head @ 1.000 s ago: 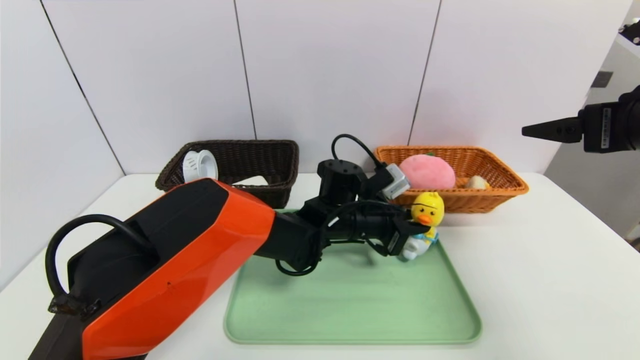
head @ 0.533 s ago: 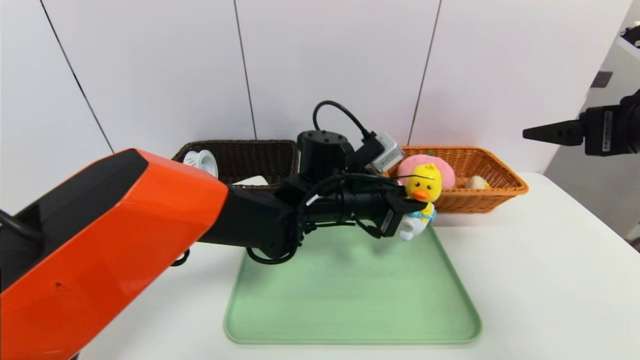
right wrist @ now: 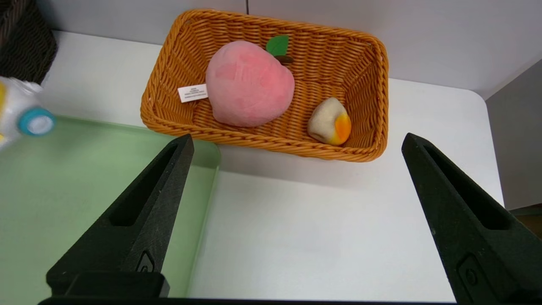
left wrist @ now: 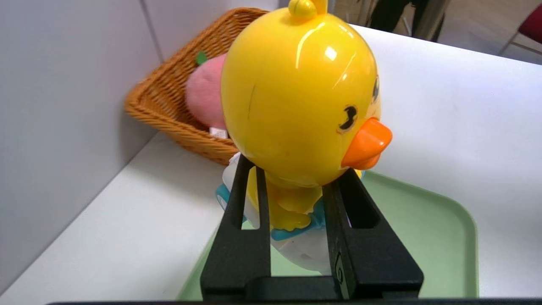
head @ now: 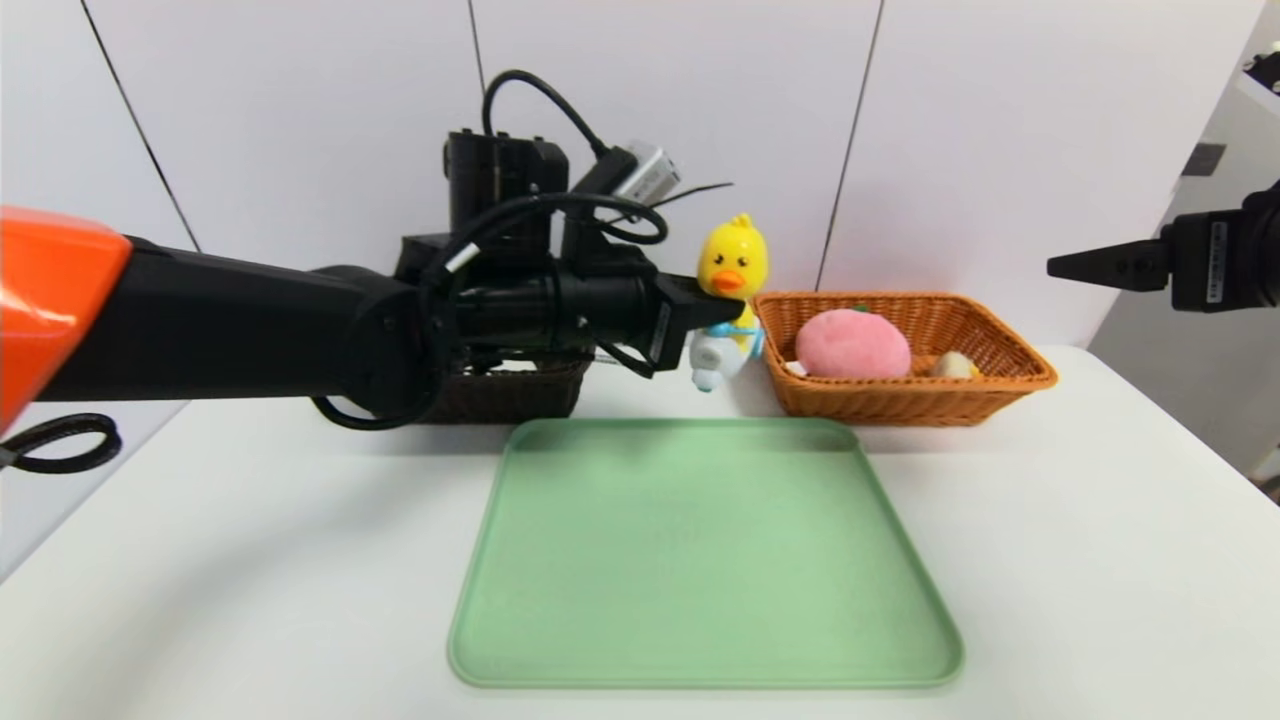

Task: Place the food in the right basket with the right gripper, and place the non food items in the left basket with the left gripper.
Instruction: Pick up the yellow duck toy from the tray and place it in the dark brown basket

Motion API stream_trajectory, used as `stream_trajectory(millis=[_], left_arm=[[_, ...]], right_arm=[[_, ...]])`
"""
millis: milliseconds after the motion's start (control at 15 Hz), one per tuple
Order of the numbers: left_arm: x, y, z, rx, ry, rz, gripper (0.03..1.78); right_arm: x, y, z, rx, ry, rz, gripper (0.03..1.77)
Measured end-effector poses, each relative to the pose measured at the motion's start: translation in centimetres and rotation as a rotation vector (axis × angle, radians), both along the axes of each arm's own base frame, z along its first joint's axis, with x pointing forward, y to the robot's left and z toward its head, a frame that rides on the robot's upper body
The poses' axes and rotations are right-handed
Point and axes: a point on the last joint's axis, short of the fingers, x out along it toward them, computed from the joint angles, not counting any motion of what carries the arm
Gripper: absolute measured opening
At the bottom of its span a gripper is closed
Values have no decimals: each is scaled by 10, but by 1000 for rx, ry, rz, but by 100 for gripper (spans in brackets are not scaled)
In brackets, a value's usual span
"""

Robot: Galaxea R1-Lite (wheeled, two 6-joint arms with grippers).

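A yellow duck toy (head: 733, 262) with an orange beak and a white and teal base hangs in the air above the gap between the two baskets. My left gripper (head: 712, 310) is shut on its neck, just under the head (left wrist: 296, 93). The dark brown left basket (head: 510, 395) is mostly hidden behind my left arm. The orange right basket (head: 1000, 375) holds a pink plush peach (head: 852, 343) and a small beige and orange food piece (head: 950, 365). My right gripper (head: 1060, 266) hovers open and empty, high at the far right.
A bare green tray (head: 700, 560) lies in the middle of the white table. The wall stands close behind both baskets. In the right wrist view the orange basket's rim (right wrist: 262, 140) lies beyond my open fingers, with the tray (right wrist: 63, 178) beside it.
My left gripper has lifted the duck off the tray's far right corner and carried it up and to the left. The right arm has stayed still.
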Motion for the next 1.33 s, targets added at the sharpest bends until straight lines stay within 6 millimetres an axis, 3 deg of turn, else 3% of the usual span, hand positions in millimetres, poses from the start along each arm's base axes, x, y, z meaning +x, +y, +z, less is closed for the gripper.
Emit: stream_trajectory(millis=[267, 533, 933, 1333], left_arm=[[14, 53, 24, -16, -34, 154, 38], [33, 95, 23, -14, 19, 280, 38], [71, 136, -6, -11, 89, 410, 38], [99, 143, -45, 5, 125, 443, 38]], right_arm=[[0, 0, 0, 0, 1, -1, 170], [-1, 0, 0, -1, 1, 2, 170], [-1, 0, 0, -1, 0, 1, 170], [-2, 0, 0, -2, -1, 0, 170]])
